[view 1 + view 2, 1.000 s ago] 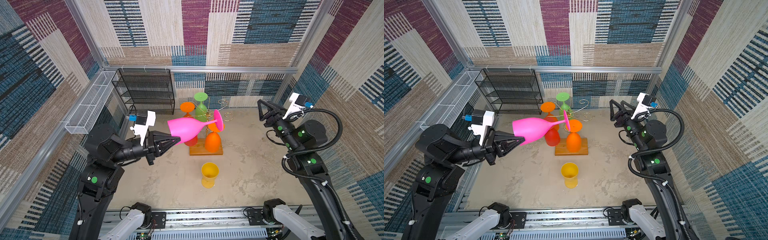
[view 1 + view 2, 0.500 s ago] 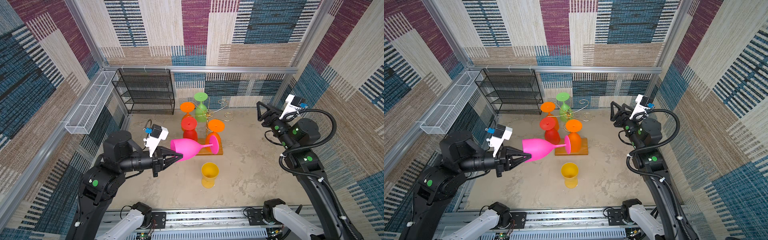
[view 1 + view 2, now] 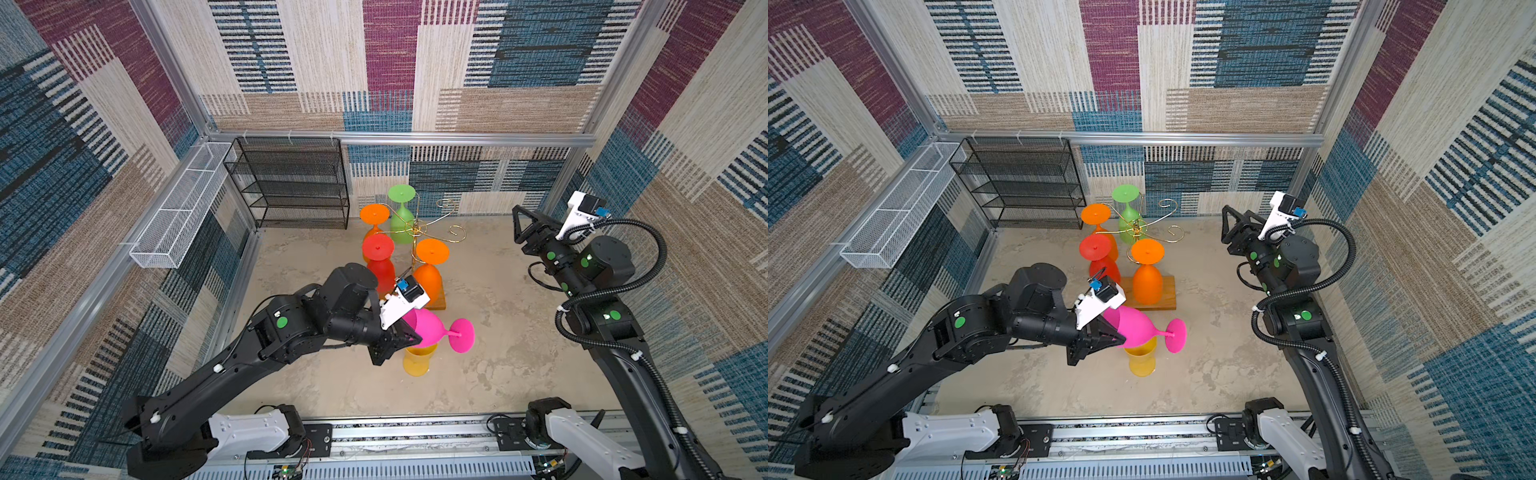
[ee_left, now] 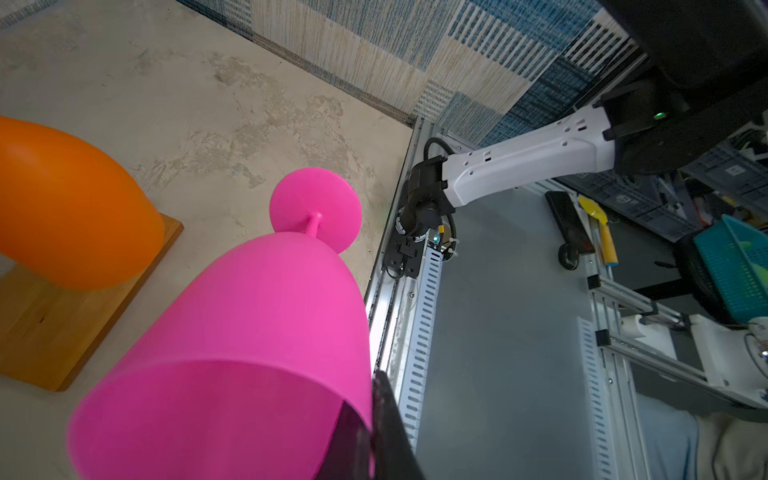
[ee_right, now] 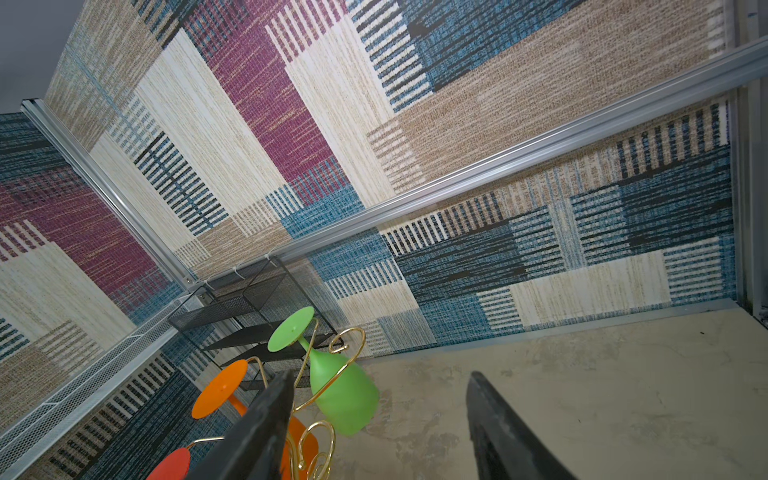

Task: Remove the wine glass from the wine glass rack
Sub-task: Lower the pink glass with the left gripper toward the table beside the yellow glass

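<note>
No text, label, brand, number or sign is legible on anything here.

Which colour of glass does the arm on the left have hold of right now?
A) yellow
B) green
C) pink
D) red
C: the left arm's fingers are shut on the rim of the pink glass, which is held on its side, clear of the wine glass rack.

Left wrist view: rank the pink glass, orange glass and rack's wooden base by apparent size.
1. pink glass, nearest the camera, so inflated.
2. orange glass.
3. wooden base; close to the orange glass, both cropped.
</note>
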Controlling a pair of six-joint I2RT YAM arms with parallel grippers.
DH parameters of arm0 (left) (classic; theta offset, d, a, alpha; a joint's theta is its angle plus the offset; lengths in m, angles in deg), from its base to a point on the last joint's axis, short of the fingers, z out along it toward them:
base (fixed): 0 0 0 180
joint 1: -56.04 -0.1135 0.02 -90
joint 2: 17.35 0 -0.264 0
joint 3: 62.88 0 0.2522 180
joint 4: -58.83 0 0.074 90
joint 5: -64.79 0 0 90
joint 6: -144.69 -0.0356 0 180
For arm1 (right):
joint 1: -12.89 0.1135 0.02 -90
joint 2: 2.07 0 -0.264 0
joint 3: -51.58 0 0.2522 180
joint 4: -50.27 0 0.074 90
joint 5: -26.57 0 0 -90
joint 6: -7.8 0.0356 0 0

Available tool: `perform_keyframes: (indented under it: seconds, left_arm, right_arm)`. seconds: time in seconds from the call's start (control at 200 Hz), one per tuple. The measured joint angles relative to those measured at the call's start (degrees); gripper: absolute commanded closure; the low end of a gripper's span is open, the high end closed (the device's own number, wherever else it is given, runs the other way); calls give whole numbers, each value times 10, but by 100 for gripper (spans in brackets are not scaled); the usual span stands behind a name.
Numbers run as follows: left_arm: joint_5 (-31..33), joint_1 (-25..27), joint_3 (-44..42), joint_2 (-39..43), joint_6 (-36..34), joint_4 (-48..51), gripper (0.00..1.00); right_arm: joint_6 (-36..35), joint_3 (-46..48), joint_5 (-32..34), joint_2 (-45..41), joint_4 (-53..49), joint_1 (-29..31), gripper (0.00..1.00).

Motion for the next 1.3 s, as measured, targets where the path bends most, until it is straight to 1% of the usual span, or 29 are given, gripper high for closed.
perform_keyframes:
  seconds: [0.055, 0.17, 0.315, 0.376, 0.516, 0.721, 0.977, 1.302]
  left_arm:
    - [29, 16, 16, -22, -10, 8, 100]
    - [59, 38, 41, -50, -22, 21, 100]
    - [91, 48, 57, -55, -29, 40, 100]
    - [117, 53, 67, -53, -32, 52, 100]
    - [129, 66, 101, -68, -44, 74, 100]
    - [147, 96, 169, -168, -74, 106, 100]
    - [174, 124, 252, -270, -111, 161, 100]
    - [188, 140, 378, -433, -132, 230, 100]
  right_arm:
    - [-1, 2, 0, -1, 0, -3, 33]
    - [-1, 10, 0, -2, 0, -6, 33]
    - [-3, 17, 0, -6, -2, -10, 33]
    - [-3, 19, 0, -8, -2, -12, 33]
    - [-5, 25, 0, -10, -2, -15, 33]
    - [-5, 31, 0, -9, -2, -18, 33]
    - [-12, 31, 10, -3, -5, -33, 33]
    - [-23, 43, 7, 0, -15, -77, 33]
